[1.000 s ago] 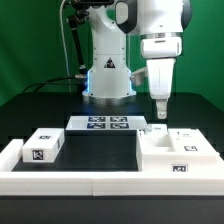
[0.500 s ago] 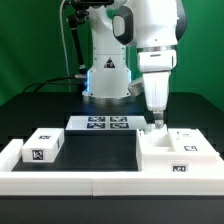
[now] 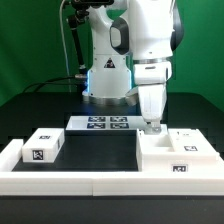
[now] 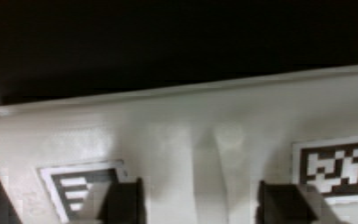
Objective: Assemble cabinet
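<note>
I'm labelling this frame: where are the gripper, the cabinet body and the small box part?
gripper [image 3: 152, 125]: exterior view, between its fingertips.
cabinet body [image 3: 155, 165]: exterior view, front wall.
small box part [image 3: 48, 139]: exterior view, top face.

free table [image 3: 100, 156] between small box part [image 3: 42, 146] and cabinet body [image 3: 176, 156].

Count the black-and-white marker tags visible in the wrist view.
2. One tag lies beside one finger of the hand, the second tag beside the other, both on the white cabinet part. More may lie outside the frame.
</note>
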Robot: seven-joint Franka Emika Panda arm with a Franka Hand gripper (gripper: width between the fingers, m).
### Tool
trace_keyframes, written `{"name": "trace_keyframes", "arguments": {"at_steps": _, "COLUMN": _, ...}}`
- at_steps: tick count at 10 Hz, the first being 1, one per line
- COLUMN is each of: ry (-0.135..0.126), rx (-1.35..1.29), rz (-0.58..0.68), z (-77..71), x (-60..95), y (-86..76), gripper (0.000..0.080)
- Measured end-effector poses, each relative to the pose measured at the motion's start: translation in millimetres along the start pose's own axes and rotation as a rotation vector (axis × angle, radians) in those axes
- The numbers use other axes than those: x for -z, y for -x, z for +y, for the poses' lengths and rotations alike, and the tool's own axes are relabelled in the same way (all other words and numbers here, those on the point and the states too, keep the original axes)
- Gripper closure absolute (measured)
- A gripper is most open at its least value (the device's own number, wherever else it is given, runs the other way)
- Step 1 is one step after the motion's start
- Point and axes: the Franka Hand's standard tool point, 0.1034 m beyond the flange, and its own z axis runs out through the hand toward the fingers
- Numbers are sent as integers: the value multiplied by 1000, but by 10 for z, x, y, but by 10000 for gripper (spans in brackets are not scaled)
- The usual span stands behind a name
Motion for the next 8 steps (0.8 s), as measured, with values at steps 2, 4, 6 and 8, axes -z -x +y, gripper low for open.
{"name": "trace_keyframes", "arguments": {"at_steps": 2, "ry": 0, "rx": 1, "rz": 0, "z": -3, "x": 0, "y": -7, "gripper": 728}}
{"name": "trace_keyframes", "arguments": {"at_steps": 4, "ry": 3, "rx": -2, "rz": 1, "z": 16, "x": 8, "y": 3, "gripper": 732}}
{"name": "trace_keyframes", "arguments": {"at_steps": 6, "ry": 3, "rx": -2, "rz": 1, "z": 16, "x": 8, "y": 3, "gripper": 732}}
{"name": "trace_keyframes", "arguments": {"at_steps": 8, "ry": -1, "rx": 1, "rz": -8, "z": 19, "x": 54, "y": -9, "gripper": 732}}
